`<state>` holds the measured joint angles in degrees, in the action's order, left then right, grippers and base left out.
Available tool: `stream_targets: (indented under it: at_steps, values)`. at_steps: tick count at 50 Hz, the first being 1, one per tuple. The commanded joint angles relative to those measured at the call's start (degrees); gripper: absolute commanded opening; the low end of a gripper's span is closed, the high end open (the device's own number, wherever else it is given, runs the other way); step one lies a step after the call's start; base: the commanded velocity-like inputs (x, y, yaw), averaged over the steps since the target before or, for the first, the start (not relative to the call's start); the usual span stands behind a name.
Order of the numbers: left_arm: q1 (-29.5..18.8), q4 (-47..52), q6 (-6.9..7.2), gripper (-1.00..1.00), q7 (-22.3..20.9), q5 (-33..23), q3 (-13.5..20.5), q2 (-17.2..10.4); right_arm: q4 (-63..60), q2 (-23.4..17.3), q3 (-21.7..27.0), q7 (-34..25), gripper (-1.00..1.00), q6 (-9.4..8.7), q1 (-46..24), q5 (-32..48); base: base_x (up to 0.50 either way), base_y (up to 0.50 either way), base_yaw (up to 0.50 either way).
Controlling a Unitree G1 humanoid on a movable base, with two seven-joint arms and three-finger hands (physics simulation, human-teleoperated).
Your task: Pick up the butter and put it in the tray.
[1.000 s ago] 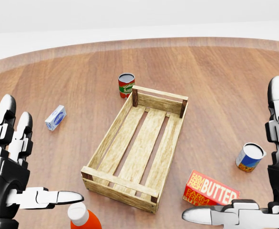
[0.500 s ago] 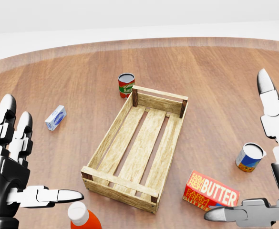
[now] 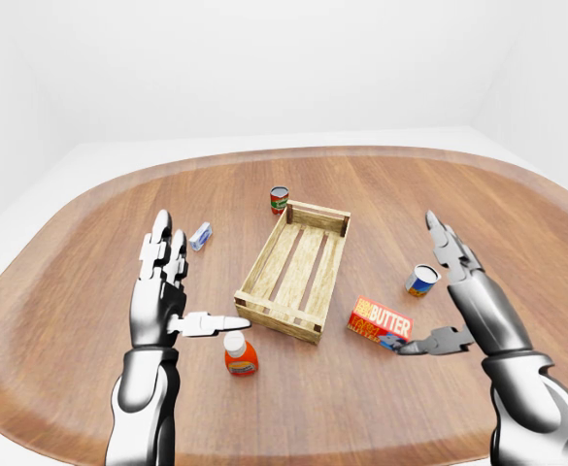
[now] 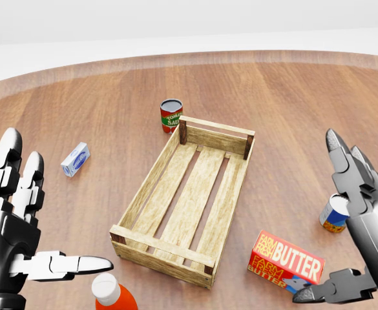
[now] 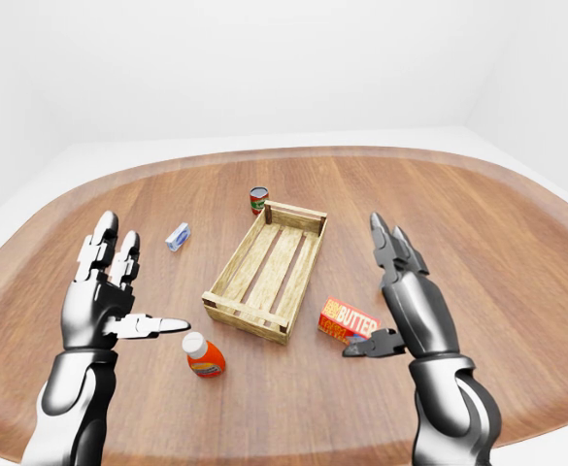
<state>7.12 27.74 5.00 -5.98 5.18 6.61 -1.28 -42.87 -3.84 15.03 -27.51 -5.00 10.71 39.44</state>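
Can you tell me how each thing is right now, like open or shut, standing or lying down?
Left robot hand: open, holding nothing.
Right robot hand: open, thumb tip near the butter.
Butter box: lying flat on the table, outside the tray.
Wooden tray: empty.
Tomato sauce can: standing upright.
Orange bottle: upright, white cap on.
Blue and white carton: lying down.

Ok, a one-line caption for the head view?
Open right hand beside the butter box, empty wooden tray at centre, left hand open.

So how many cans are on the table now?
2. A red can stands just outside the tray's upper-left corner in the head view. A blue and orange can stands right of the tray, partly hidden by the right hand in the head view.
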Motion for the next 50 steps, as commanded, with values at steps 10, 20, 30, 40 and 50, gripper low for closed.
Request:
stream_targets:
  at_steps: [10, 20, 30, 40, 50]
  values:
    - [-1.5, -4.2, 0.00, 1.00, 1.2, -0.9, -0.7, 0.2, 12.6, -1.8, -0.5, -2.2, 1.00, 0.00, -4.3, 5.6, 0.00, 0.00, 0.00]
    - [-1.5, -3.9, 0.00, 1.00, 1.2, -0.8, -0.6, 0.2, 14.7, -2.9, -2.7, -3.7, 1.00, 0.00, -6.9, 8.2, 0.00, 0.00, 0.00]
    - [-1.6, -4.2, 0.00, 1.00, 1.3, -0.9, -0.7, 0.1, 21.7, -4.8, -2.4, -2.4, 1.00, 0.00, -10.5, 6.7, 0.00, 0.00, 0.00]
    - [-1.7, -3.8, 0.00, 1.00, 1.3, -0.6, -0.4, 0.1, 30.9, -6.9, -2.3, 0.6, 1.00, 0.00, -13.4, 2.7, 0.00, 0.00, 0.00]
    - [-2.0, -3.8, 0.00, 1.00, 1.4, -0.5, -0.1, 0.0, 39.5, -8.8, -1.4, 4.0, 1.00, 0.00, -15.0, -4.1, 0.00, 0.00, 0.00]
